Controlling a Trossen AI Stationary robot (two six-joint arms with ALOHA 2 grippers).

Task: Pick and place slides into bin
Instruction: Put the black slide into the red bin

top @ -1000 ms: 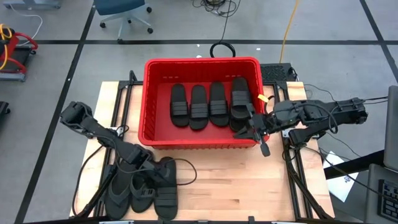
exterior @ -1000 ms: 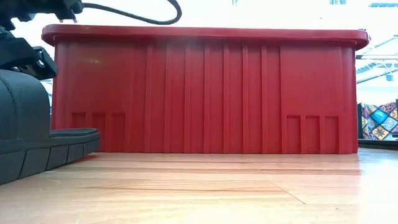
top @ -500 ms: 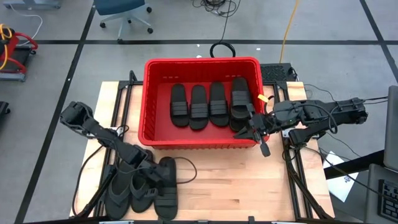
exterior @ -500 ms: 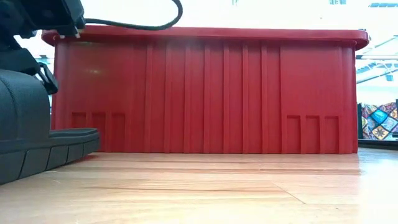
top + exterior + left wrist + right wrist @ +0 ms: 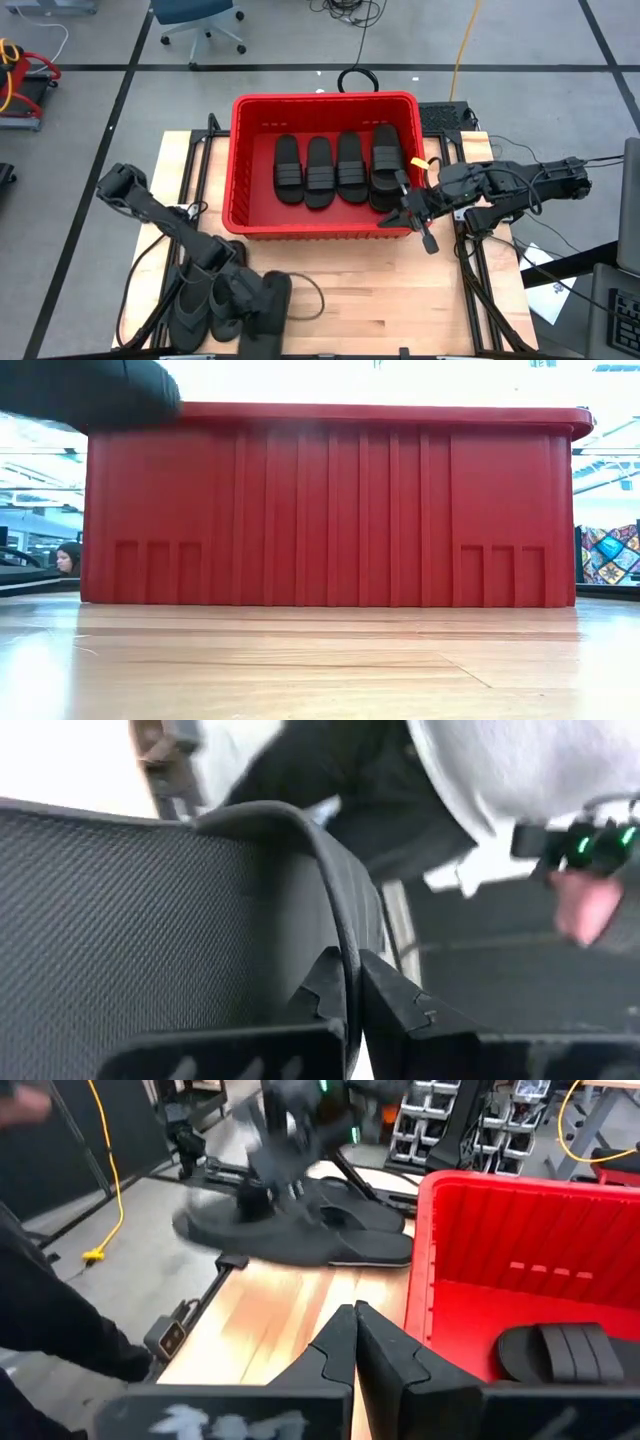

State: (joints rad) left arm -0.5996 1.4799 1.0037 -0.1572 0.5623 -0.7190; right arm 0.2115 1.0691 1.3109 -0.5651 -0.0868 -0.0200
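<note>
**Five slides binned, left hand just clamped on the next**

Bin (image 5: 325,105) sits at the far middle of the counter (image 5: 400,300). Inside it: four slides in a row on the floor, plus a fifth (image 5: 383,195) that looks to lie by the right wall near the right hand, partly hidden. So roughly five of six are in, as far as I can count from above.

The last slide and two flip-flops are in a heap at the near left corner of the counter, close to the bin. Looks like three there, hard to split them.

Left hand (image 5: 262,300) is at that heap, fingers together on a slide (image 5: 272,308), pinching its strap (image 5: 330,900) edge in the wrist view. That slide looks lifted: in the low view a dark shape (image 5: 90,390) hangs at the top left, clear of the counter.

Right hand (image 5: 418,225) is by the bin's near right corner, fingers together, holding nothing.

Left to do: carry this one to the bin and drop it.
</note>
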